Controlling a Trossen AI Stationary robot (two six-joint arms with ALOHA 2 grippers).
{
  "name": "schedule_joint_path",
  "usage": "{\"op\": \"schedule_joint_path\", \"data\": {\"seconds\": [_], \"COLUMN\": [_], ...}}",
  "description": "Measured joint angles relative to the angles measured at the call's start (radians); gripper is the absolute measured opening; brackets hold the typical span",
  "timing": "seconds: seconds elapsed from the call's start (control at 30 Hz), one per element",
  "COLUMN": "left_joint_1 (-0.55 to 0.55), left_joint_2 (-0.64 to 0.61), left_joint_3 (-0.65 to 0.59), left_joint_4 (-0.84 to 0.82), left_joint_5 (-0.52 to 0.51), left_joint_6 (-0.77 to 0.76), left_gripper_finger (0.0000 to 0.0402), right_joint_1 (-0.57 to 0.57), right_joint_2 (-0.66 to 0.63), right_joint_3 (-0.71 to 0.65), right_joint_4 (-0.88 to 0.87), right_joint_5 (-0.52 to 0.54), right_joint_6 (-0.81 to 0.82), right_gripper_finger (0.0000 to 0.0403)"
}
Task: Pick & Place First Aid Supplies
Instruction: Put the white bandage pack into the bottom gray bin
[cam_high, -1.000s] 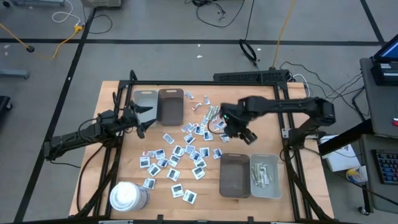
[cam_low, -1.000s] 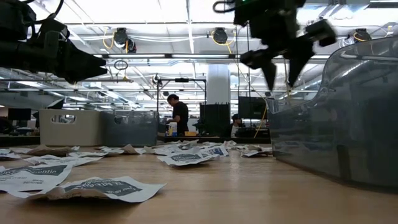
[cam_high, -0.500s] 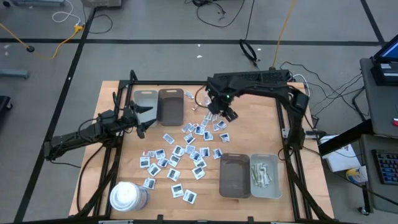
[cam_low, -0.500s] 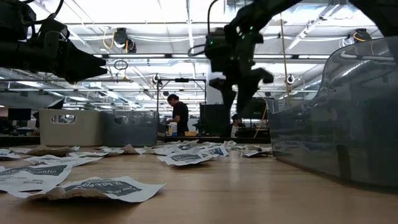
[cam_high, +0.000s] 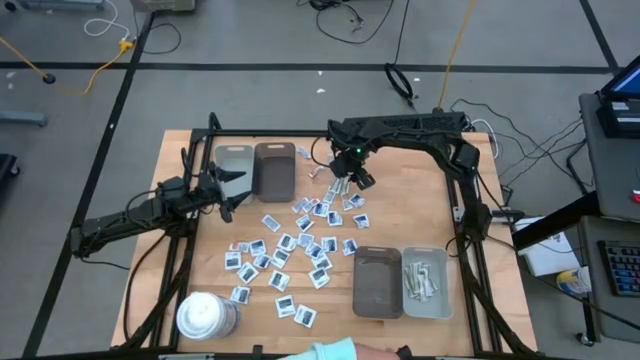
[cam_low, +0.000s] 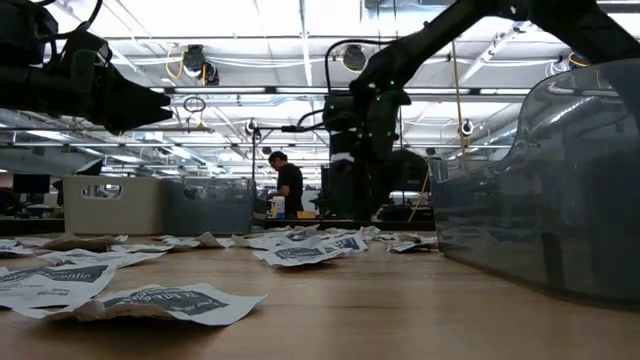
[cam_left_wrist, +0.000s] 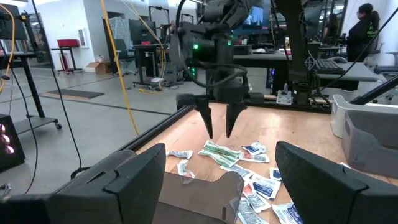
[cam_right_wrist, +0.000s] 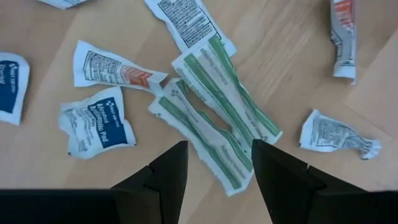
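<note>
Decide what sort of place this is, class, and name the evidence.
Probably a robotics lab or workshop: a dark robot arm over a wooden table, loose cables on the floor, and workbenches with monitors behind.

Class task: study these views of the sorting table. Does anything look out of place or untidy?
Yes. Dozens of packets lie loose and crumpled across the table, not in trays. Green-striped strips lie crossed in a heap under the open right gripper. Only one grey tray holds any strips.
</note>
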Motion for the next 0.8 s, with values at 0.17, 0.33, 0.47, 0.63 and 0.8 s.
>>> {"op": "schedule_joint_path", "data": {"seconds": [0.17,0.33,0.47,0.63,0.8], "left_joint_1": [0.000,0.000,0.000,0.000,0.000], "left_joint_2": [0.000,0.000,0.000,0.000,0.000], "left_joint_3": [0.000,0.000,0.000,0.000,0.000], "left_joint_4": [0.000,0.000,0.000,0.000,0.000], "left_joint_5": [0.000,0.000,0.000,0.000,0.000], "left_joint_6": [0.000,0.000,0.000,0.000,0.000], "left_gripper_finger": [0.0306,0.0306,0.0306,0.0306,0.0306], "right_joint_1": [0.014,0.024,0.026,0.026,0.026], "right_joint_2": [0.035,0.049,0.046,0.047,0.046], "right_joint_3": [-0.004,-0.004,-0.004,-0.020,-0.061], "right_joint_4": [0.010,0.016,0.025,0.034,0.035], "right_joint_5": [-0.018,-0.024,-0.024,-0.022,-0.021], "right_joint_6": [0.004,0.022,0.008,0.024,0.022], "right_gripper_finger": [0.0171,0.0171,0.0159,0.0127,0.0099]}}
